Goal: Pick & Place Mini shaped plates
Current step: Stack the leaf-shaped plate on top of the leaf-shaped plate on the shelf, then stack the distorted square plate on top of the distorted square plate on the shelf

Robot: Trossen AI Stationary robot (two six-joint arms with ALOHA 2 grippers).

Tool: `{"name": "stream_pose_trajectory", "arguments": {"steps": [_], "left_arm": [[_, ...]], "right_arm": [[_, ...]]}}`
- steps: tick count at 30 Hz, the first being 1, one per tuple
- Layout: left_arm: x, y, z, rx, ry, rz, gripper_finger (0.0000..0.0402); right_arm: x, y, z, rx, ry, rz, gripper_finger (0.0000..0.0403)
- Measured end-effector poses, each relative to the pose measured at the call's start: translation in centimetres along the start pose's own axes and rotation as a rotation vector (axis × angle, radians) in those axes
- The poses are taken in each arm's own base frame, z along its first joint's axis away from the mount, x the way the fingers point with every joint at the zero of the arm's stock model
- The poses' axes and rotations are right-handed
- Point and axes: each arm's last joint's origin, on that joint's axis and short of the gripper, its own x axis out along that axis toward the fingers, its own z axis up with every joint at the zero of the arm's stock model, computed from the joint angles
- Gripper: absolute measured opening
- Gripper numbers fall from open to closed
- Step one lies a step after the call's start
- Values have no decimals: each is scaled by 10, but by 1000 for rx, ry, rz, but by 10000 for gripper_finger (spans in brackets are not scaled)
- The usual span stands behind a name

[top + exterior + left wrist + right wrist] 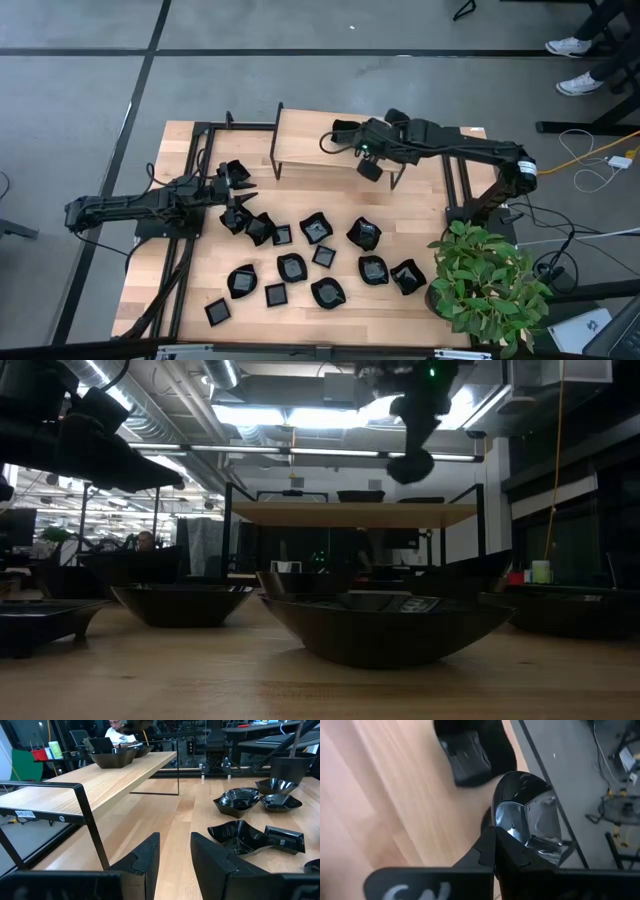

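- More than a dozen mini shaped plates lie scattered on the wooden table in front of the raised shelf, well apart from one another in most cases, so each can be taken singly.
- A tighter cluster sits near the left gripper, where several dishes touch or overlap; those will likely be harder to separate.
- Two plates already stand on the shelf in the left wrist view, which suggests the shelf is where the dishes are meant to go.
- The right gripper hangs above the shelf's right part, its jaws pressed together on the rim of one glossy plate, pinching it by the edge so the bowl hangs free beyond the fingers.
- Holding the dish by its rim suits a thin, slick piece; I judge the grip could slip if the wrist tilts sharply.
- Beneath that held dish, another dark plate rests on the light wood, so the drop point needs to fall beside it.
- The left gripper's fingers stand spread with a clear gap and nothing between them, well above the table beside the shelf's left leg.
- A potted plant crowds the table's right corner, near the outermost dishes.
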Motion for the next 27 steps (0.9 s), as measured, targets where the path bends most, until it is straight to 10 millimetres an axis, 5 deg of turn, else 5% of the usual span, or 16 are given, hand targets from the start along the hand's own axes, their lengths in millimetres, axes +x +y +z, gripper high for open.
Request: {"name": "stream_pose_trajectory", "arguments": {"steps": [6,16,27], "left_arm": [[0,0,0,0,-1,0,104],[0,0,0,0,0,0,104],[0,0,0,0,0,0,104]], "right_arm": [[22,4,-11,-8,68,17,3],[25,4,-14,-35,80,3,10],[25,4,-14,-48,80,-11,92]]}}
